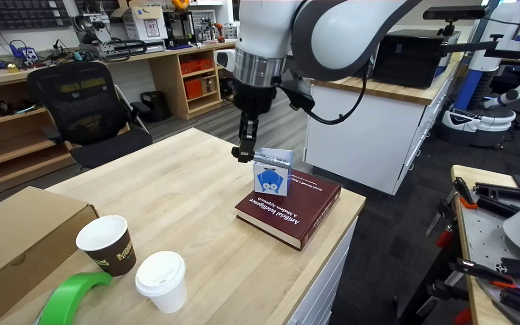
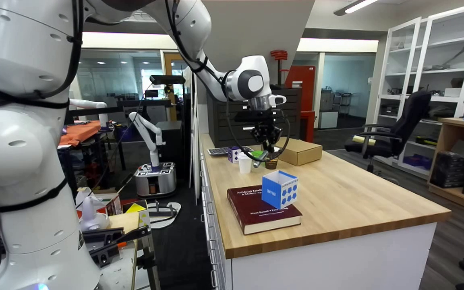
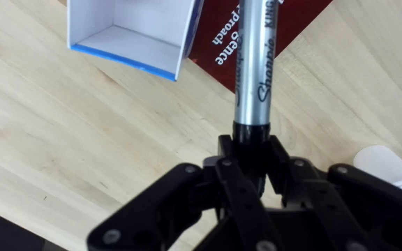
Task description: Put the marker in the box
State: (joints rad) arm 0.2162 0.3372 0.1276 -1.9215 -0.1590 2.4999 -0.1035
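While the marker (image 3: 255,76) is gripped by its black section in the end effector (image 3: 251,147), held tilted above the surface (image 2: 349,195), the blue-and-white box (image 2: 274,195) is supported, open side up, on the maroon book (image 2: 256,211).

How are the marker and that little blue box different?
The marker is a slim, round stick; the box has flat sides and an open top. The marker is silver and black; the box is blue and white. The fingers hold the marker up; the box stands on the maroon book. Both have printing.
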